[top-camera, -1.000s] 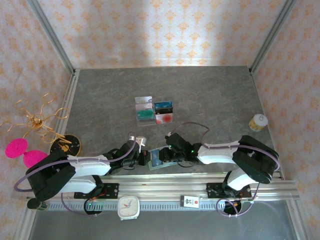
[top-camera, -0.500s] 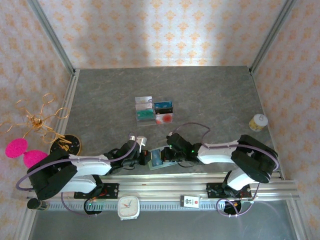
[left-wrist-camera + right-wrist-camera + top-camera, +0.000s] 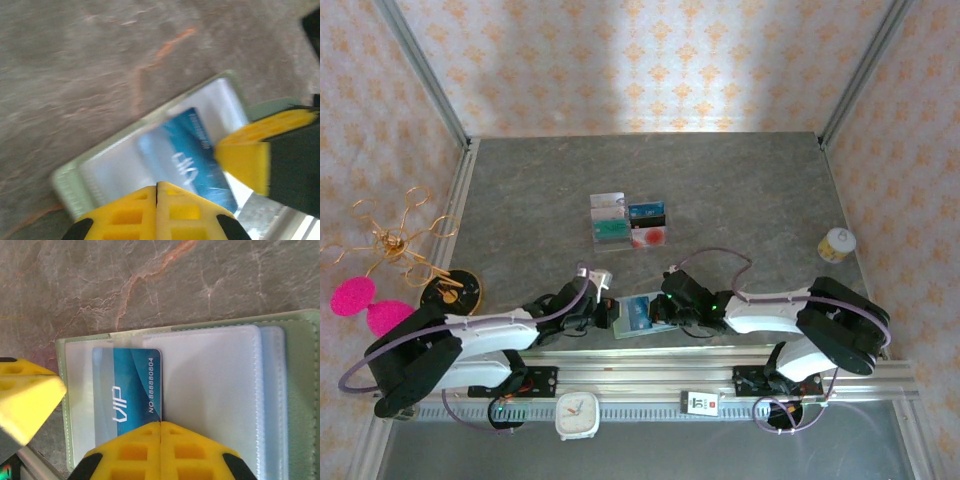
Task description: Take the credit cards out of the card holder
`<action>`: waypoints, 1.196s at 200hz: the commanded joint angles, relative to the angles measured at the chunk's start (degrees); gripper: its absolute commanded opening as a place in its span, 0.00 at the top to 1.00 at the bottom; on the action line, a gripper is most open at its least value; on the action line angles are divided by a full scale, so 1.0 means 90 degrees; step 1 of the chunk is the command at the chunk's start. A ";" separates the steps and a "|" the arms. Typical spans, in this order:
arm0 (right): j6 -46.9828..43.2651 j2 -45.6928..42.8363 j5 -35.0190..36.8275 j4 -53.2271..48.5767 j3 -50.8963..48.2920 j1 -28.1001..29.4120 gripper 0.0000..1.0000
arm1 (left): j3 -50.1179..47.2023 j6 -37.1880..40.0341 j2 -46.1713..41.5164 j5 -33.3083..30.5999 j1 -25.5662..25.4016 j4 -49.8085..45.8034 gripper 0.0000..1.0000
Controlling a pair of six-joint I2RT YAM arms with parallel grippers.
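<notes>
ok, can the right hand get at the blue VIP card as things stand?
Likely yes: the card holder lies open, with the VIP card exposed beside the right hand. The left hand sits at the holder's edge, off the card.

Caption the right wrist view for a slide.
Blue VIP card in the open green card holder on a grey table.

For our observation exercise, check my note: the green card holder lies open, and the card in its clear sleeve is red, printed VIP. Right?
Not quite. The right wrist view shows the card is blue, not red. The green card holder does lie open, and the card reads VIP.
</notes>
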 commanded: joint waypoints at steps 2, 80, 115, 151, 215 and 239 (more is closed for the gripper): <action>0.0099 0.0079 0.0069 0.0177 -0.0092 -0.0014 1.00 | 0.0273 0.0092 0.0280 -0.0061 -0.0315 -0.0066 1.00; 0.0030 0.0161 0.0021 0.0115 -0.0122 -0.0043 0.84 | -0.0072 -0.0211 0.0486 -0.0255 -0.0377 0.0296 1.00; -0.0030 0.0363 -0.0168 0.0262 -0.0078 -0.0045 0.80 | -0.0059 -0.0117 0.0584 -0.0407 -0.0360 0.0040 1.00; -0.0055 0.0501 -0.0355 0.0410 -0.0037 -0.0046 0.79 | -0.0191 -0.0142 0.1036 -0.0230 -0.0357 0.0383 1.00; 0.0061 -0.0296 0.0569 -0.0340 -0.0301 -0.0208 0.97 | -0.0344 -0.0108 0.0913 -0.0187 -0.0214 0.0408 1.00; 0.0030 -0.0954 0.0933 -0.0793 -0.0427 -0.0366 0.98 | -0.0391 -0.0082 0.0852 -0.0145 -0.0109 0.0439 1.00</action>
